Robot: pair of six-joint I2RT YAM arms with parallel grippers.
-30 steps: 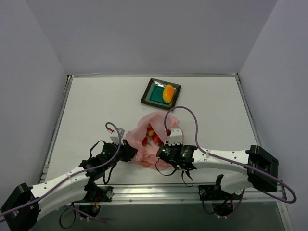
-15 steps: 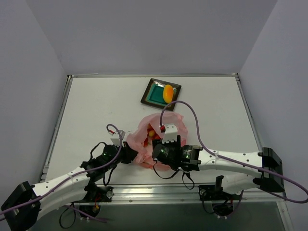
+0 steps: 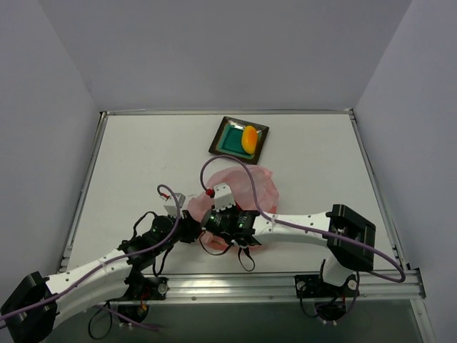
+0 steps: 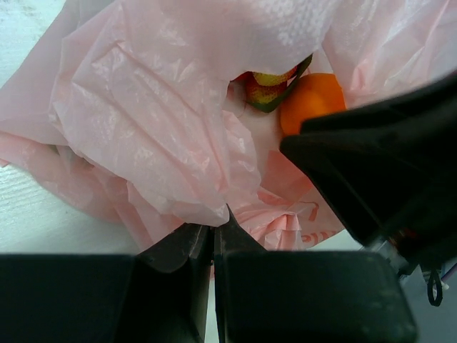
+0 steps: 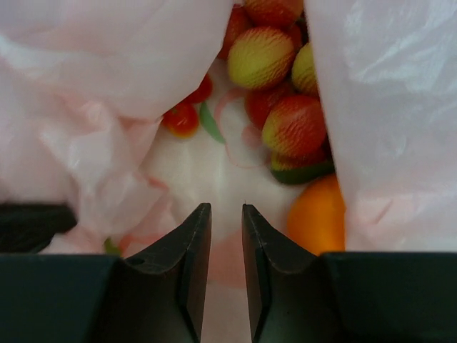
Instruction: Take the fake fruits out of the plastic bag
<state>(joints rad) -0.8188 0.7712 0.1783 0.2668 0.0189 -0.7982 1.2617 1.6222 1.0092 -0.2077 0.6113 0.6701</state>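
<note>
The pink plastic bag (image 3: 251, 183) lies crumpled mid-table. My left gripper (image 4: 216, 227) is shut on a fold of the bag's near edge (image 4: 178, 179). Inside the bag mouth my right gripper (image 5: 226, 207) hovers well above the bag floor, jaws a narrow gap apart with nothing between them. Ahead of it lie fake fruits: a round orange (image 5: 318, 214) to the right, red-yellow pieces (image 5: 294, 126) and a small red piece with a green leaf (image 5: 181, 118). The left wrist view also shows the orange (image 4: 313, 100). A yellow-orange mango (image 3: 249, 138) rests on the teal plate (image 3: 228, 140).
The square dark-rimmed plate sits at the table's far side, behind the bag. The right arm's black body (image 4: 385, 164) crosses close in front of the left wrist camera. A purple cable (image 3: 235, 171) loops over the bag.
The right arm has swung left across the bag; its wrist now sits over the bag's near-left side, close to the left gripper. The left arm has held still.
</note>
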